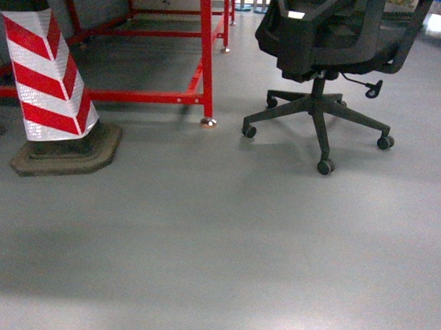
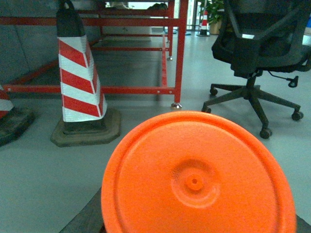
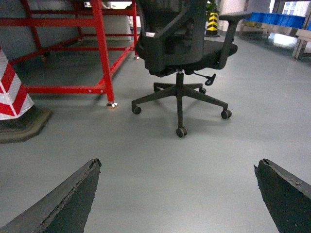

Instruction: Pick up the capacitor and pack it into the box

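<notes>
A round orange capacitor [image 2: 197, 177], seen end-on, fills the lower part of the left wrist view. It sits between the dark fingers [image 2: 83, 219] of my left gripper [image 2: 194, 216], which is shut on it and mostly hidden behind it. In the right wrist view my right gripper [image 3: 178, 162] hangs open over bare grey floor, its two dark fingertips [image 3: 92, 170] wide apart with nothing between them. The box is out of view. Neither gripper shows in the head view.
A red-and-white striped cone [image 1: 50, 72] on a dark base stands at the left. Next to it is a red metal frame [image 1: 206, 63], and a black office chair [image 1: 322, 67] on castors is at the right. Blue bins [image 3: 277, 19] sit far right.
</notes>
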